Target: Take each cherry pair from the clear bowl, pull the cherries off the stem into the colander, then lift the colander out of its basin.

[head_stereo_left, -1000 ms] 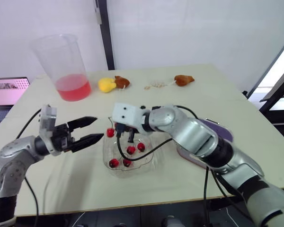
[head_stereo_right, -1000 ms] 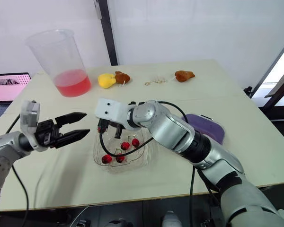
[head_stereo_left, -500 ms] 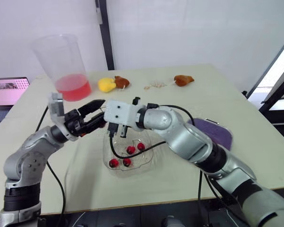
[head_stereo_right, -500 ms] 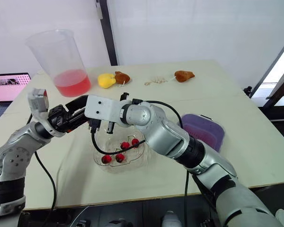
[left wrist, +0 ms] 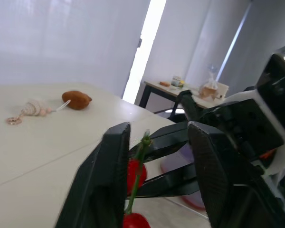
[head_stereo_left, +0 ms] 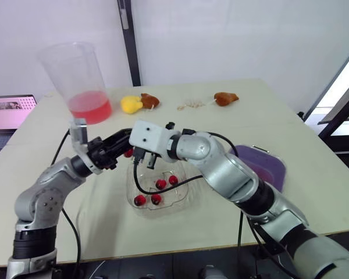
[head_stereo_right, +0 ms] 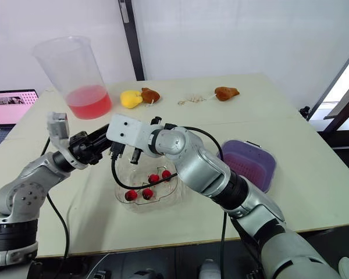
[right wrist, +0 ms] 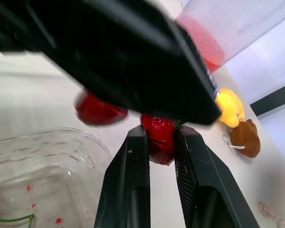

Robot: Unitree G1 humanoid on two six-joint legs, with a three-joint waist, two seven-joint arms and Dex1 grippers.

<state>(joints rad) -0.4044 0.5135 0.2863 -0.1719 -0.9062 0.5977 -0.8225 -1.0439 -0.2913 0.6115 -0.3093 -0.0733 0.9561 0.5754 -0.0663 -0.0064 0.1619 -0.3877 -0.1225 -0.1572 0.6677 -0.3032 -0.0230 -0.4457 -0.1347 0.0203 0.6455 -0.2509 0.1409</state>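
Both grippers meet high above the bench, over the rim of the clear bowl on the robot's left side. The right gripper is clamped tight on one cherry, fingers squeezing it from both sides. The other cherry of the pair hangs free just beside it, and the green stem rises from the two.

Now the left gripper: its fingers stand apart, straddling that stem, which sits close to one finger with a clear gap to the other. No pinch there; it is spread around the stem, tips right up against the right gripper's fingers.

So the cherry pair is up in the air, out of the bowl, caught between the two arms. Down in the clear bowl four more cherries lie on the bottom, with a loose stem curling among them. The purple colander sits on the robot's right, well apart from the bowl. At the far left of the bench stands a big clear beaker with pink liquid in the bottom.
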